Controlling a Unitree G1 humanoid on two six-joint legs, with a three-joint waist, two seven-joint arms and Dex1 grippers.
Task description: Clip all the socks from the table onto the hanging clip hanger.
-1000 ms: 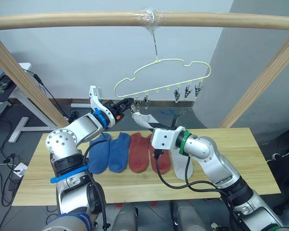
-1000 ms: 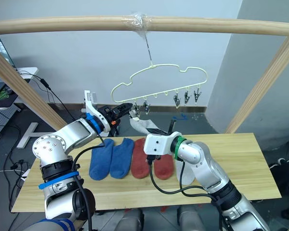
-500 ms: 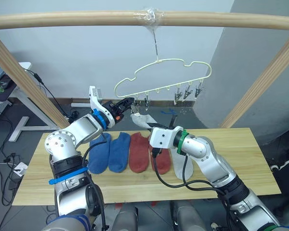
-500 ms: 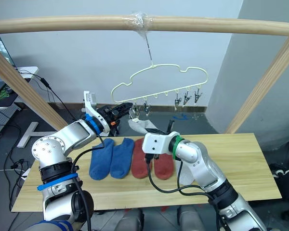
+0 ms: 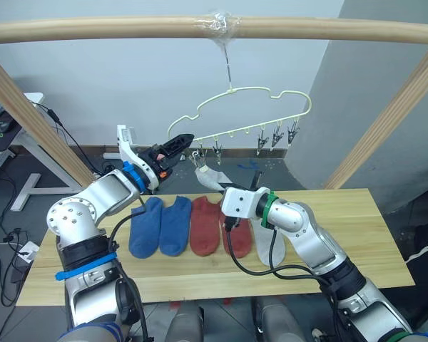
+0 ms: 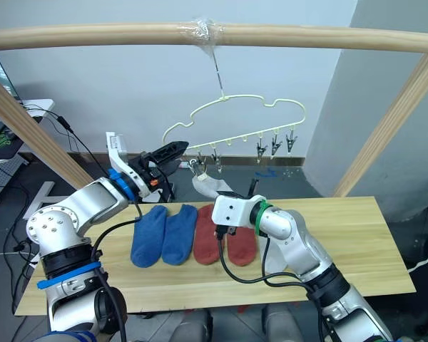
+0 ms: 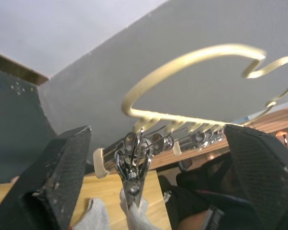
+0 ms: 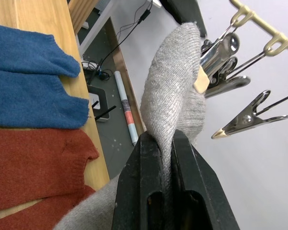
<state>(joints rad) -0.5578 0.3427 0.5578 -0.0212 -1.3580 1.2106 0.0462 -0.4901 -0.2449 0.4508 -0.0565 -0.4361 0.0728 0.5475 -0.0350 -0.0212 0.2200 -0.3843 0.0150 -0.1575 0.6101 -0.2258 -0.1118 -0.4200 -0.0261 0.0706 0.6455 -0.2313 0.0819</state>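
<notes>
Under a pale wooden pole frame point(image 5: 200, 28), the soft, limp grey sock point(image 8: 175, 96) hangs clipped at the clip hanger point(image 5: 235, 114); right gripper point(image 8: 164, 158) pinches its cuff, left gripper point(image 7: 149, 158) spread wide. Five socks lie along the table point(image 5: 357, 235) middle.

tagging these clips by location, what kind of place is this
Probably a robot lab or test room rather than a home. A bare wooden pole frame with a taped-on clip hanger stands over a plank table, cables trail across the floor, and a desk stands off to the side.
</notes>
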